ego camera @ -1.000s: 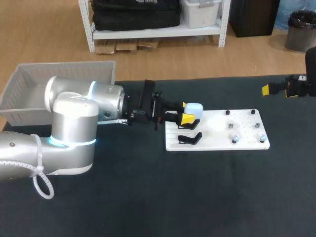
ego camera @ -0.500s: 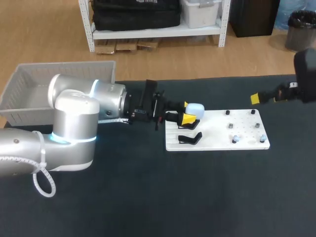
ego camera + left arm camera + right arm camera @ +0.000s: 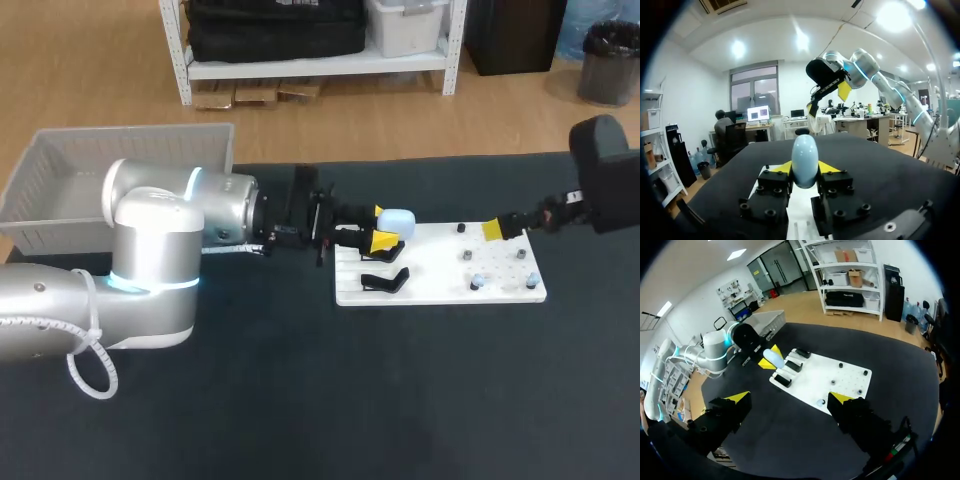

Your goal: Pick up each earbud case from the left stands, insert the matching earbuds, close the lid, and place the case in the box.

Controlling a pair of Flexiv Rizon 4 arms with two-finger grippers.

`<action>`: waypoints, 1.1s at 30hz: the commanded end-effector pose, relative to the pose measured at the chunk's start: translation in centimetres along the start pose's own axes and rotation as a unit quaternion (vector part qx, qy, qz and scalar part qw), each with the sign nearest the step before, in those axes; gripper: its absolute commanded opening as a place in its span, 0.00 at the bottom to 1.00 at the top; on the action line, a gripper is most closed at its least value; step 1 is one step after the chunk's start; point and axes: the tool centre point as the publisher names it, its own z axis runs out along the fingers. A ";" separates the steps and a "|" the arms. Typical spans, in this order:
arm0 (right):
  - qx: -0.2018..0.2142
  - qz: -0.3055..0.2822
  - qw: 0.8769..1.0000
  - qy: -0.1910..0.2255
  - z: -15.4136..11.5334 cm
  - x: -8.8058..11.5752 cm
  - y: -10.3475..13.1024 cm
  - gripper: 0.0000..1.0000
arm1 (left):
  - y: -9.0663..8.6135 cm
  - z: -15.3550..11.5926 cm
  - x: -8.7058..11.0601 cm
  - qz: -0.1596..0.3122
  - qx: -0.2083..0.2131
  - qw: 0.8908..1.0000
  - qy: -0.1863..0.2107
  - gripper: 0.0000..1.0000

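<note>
A pale blue earbud case sits between the yellow fingertips of my left gripper, which is shut on it just above the left end of the white board. In the left wrist view the case stands upright in that gripper. Two black stands lie below it on the board. Small earbuds rest on pegs at the board's right end. My right gripper hovers over that end, and the right wrist view shows it wide open and holding nothing above the board.
A grey plastic basket stands at the table's back left corner, behind my left arm. Dark table surface stretches in front of the board and to its right.
My right arm has swung in from the right edge toward the board's right end. My left gripper keeps the case in nearly the same spot.
</note>
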 end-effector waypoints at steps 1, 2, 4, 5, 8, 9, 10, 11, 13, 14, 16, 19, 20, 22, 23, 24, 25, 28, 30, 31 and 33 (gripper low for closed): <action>0.009 -0.005 1.000 -0.001 0.6 0.4 1.0 1.00 | -0.2 0.0 0.1 0.002 -0.004 1.000 -0.006 0.00; 0.009 -0.007 1.000 0.001 0.8 0.5 1.3 1.00 | -0.3 0.1 0.1 0.002 -0.004 1.000 -0.007 0.00; 0.010 -0.011 1.000 0.003 1.0 0.6 1.6 1.00 | -0.3 0.1 0.1 0.001 -0.003 1.000 -0.011 0.00; 0.010 -0.012 1.000 0.004 1.2 0.7 1.7 1.00 | -0.4 0.1 0.1 0.000 -0.002 1.000 -0.013 0.00; 0.012 -0.015 1.000 0.006 1.5 0.8 2.1 1.00 | -0.5 0.1 0.1 -0.004 0.001 1.000 -0.018 0.00; 0.013 -0.016 1.000 0.006 1.6 0.8 2.2 1.00 | -0.5 0.2 0.1 -0.004 0.001 1.000 -0.019 0.00; 0.013 -0.016 1.000 0.006 1.7 0.8 2.4 1.00 | -0.6 0.2 0.1 -0.005 0.002 1.000 -0.019 0.00; 0.014 -0.019 1.000 0.006 1.8 0.7 2.5 1.00 | -0.6 0.2 0.1 -0.006 0.003 1.000 -0.019 0.00; 0.014 -0.021 1.000 0.006 2.0 0.7 2.9 1.00 | -0.6 0.2 0.2 -0.008 0.003 1.000 -0.020 0.00; 0.013 -0.022 1.000 0.006 2.1 0.7 3.1 1.00 | -0.7 0.3 0.2 -0.008 0.003 1.000 -0.021 0.00; 0.012 -0.026 1.000 0.008 2.4 0.7 3.4 1.00 | -0.7 0.3 0.2 -0.009 0.003 1.000 -0.021 0.00; 0.012 -0.029 0.999 0.011 2.8 0.7 3.7 1.00 | -0.7 0.3 0.2 -0.011 0.002 1.000 -0.020 0.00; 0.012 -0.030 0.999 0.012 2.9 0.7 3.9 1.00 | -0.7 0.3 0.2 -0.011 0.002 1.000 -0.020 0.00; 0.012 -0.031 0.999 0.015 3.3 0.6 4.1 1.00 | -0.7 0.3 0.2 -0.011 0.002 1.000 -0.020 0.00; 0.012 -0.032 0.999 0.017 3.5 0.5 4.2 1.00 | -0.7 0.3 0.2 -0.011 0.002 1.000 -0.020 0.00; 0.012 -0.034 0.999 0.019 3.8 0.4 4.3 1.00 | -0.7 0.3 0.2 -0.011 0.002 1.000 -0.020 0.00; 0.012 -0.035 0.999 0.021 4.1 0.2 4.4 1.00 | -0.7 0.3 0.2 -0.011 0.002 1.000 -0.020 0.00; 0.014 -0.038 0.999 0.027 5.0 -0.2 4.7 1.00 | -0.7 0.3 0.2 -0.011 0.002 1.000 -0.020 0.00; 0.016 -0.039 0.999 0.032 5.6 -0.4 4.8 1.00 | -0.7 0.3 0.2 -0.011 0.002 1.000 -0.020 0.00; 0.017 -0.039 0.999 0.034 5.9 -0.5 4.8 1.00 | -0.7 0.3 0.2 -0.011 0.002 1.000 -0.020 0.00; 0.017 -0.038 0.998 0.038 6.5 -0.7 4.7 1.00 | -0.7 0.3 0.2 -0.011 0.002 1.000 -0.020 0.00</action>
